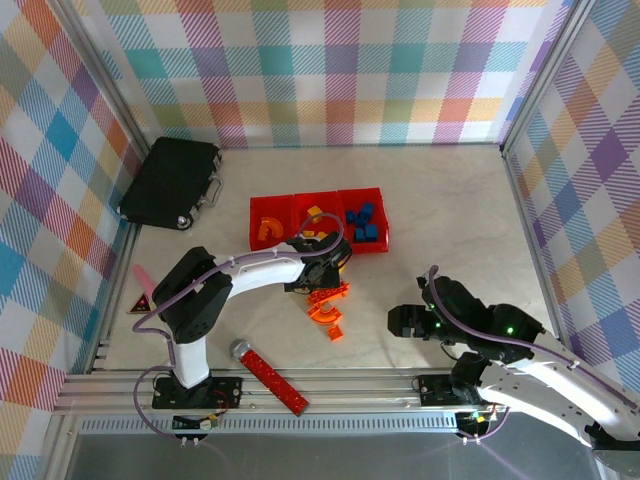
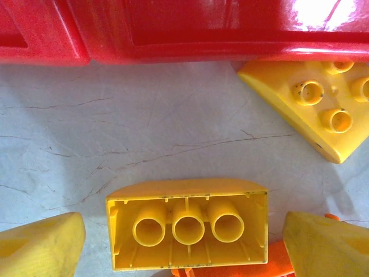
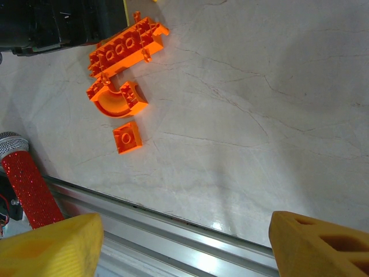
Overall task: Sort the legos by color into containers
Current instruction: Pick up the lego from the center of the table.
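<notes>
Nearest the bases: long red glitter bar with silver round end (image 1: 270, 372) lying on the table (image 1: 450, 210), also at the left edge of the right wrist view. Right gripper (image 1: 402, 321) hovers well above bare table, claw wide, nothing between its yellow fingertips (image 3: 52, 245). Left of it is a loose cluster of orange plastic legos (image 1: 328, 305): long studded brick (image 3: 127, 46), curved arch (image 3: 115, 98) touching it, small square plate (image 3: 127, 137) just apart. Further out, left gripper (image 1: 322, 268) sits over a yellow rectangular brick (image 2: 187, 231) lying underside up; claw wide, straddling it, gaps on both sides, no contact. Yellow studded wedge brick (image 2: 314, 107) lies against the front wall of the three joined red plastic bins (image 1: 262, 212). Bin contents: orange arch left, yellow pieces middle, blue bricks (image 1: 364, 222) right. Black hard case (image 1: 172, 182) sits far left.
</notes>
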Controlling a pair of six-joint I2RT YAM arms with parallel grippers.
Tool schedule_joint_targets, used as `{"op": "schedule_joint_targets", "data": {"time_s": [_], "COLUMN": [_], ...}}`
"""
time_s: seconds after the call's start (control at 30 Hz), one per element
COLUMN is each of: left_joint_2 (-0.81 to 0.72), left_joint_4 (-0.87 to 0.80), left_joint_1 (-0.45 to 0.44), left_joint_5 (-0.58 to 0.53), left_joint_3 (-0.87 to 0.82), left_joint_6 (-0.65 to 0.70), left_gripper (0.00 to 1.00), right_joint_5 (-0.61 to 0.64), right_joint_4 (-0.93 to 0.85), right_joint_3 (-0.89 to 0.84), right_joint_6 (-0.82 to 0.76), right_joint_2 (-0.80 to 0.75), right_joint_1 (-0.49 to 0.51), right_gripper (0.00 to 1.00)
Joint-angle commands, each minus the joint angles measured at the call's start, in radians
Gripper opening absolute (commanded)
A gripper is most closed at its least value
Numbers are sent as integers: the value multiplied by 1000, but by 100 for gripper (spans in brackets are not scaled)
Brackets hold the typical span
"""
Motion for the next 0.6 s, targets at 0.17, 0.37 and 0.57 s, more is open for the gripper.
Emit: {"op": "schedule_joint_targets", "data": {"time_s": [0.17, 0.37, 0.57], "left_joint_2": [27, 39, 42], "left_joint_4": [13, 20, 35], "left_joint_1": [-9, -4, 2], "left_joint_5": [6, 10, 9], "left_joint_3": [16, 18, 10], "left_joint_6": [-2, -5, -6], "left_gripper": [85, 84, 81], "right_joint_5": [6, 8, 8], "right_joint_4": [-21, -28, -27], "right_joint_3": [3, 6, 7], "right_joint_6": [-2, -1, -3], "right_joint_2": [-4, -6, -5], "right_joint_1": [-4, -4, -4], "right_gripper": [76, 76, 76]}}
